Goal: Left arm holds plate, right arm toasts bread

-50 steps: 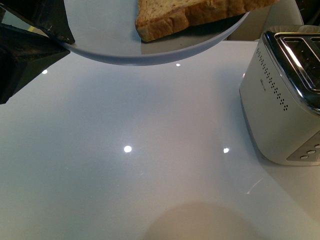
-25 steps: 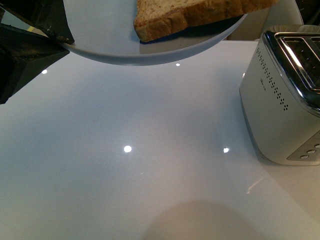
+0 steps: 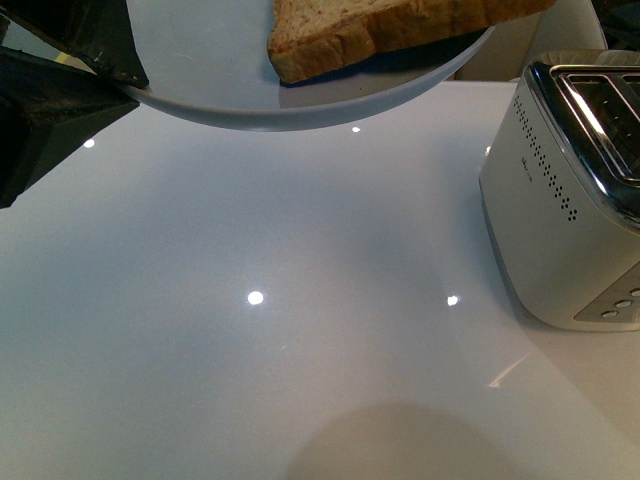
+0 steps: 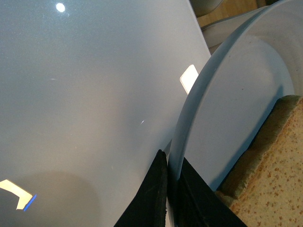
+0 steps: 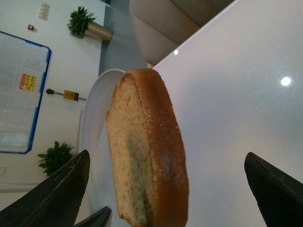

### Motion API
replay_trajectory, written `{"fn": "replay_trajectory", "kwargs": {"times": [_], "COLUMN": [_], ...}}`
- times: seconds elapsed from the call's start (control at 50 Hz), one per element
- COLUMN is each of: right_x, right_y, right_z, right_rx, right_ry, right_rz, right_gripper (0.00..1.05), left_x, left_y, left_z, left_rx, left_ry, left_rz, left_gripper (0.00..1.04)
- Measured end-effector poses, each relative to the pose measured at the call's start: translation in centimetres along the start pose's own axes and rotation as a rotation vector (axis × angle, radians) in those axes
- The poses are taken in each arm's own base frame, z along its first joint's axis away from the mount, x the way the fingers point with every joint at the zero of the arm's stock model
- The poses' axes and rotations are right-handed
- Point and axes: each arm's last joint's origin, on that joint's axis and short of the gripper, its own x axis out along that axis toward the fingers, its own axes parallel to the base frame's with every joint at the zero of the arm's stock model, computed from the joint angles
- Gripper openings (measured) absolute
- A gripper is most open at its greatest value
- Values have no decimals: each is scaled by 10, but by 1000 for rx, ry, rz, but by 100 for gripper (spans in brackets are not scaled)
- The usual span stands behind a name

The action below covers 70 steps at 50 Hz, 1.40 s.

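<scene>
Resting on the plate: the bread.

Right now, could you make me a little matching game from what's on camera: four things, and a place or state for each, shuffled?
1 plate
2 bread slice
3 toaster
4 left gripper

A stands on the white table
B shut on the plate's rim
C lies on the plate
D round, pale blue-grey

Pairs: 1-D, 2-C, 3-A, 4-B
</scene>
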Motion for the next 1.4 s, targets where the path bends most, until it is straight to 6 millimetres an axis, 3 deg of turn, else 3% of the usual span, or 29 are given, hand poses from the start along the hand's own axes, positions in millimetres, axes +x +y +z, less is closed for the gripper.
{"fn": "replay_trajectory", "kwargs": {"times": [0.38, 0.66, 0.84, 0.9, 1.14, 1.4], "right_x": [5, 5, 3, 2, -9, -38], "right_y": [10, 9, 7, 8, 12, 36], "right_z": [-10, -9, -6, -5, 8, 56], "right_rx": [22, 38, 54, 62, 81, 34], "right_ry": [42, 45, 45, 44, 25, -119], "right_rz": [33, 26, 28, 33, 56, 107], "right_gripper": [96, 48, 11, 4, 3, 3], "left_x": [0, 0, 0, 0, 0, 0], "left_y": [0, 0, 0, 0, 0, 0], "left_z": [0, 0, 0, 0, 0, 0], "left_rx": [0, 0, -1, -1, -1, -3], "left_ry": [0, 0, 0, 0, 0, 1], "left_rz": [0, 0, 0, 0, 0, 0], "left_gripper": [3, 3, 3, 3, 3, 3]}}
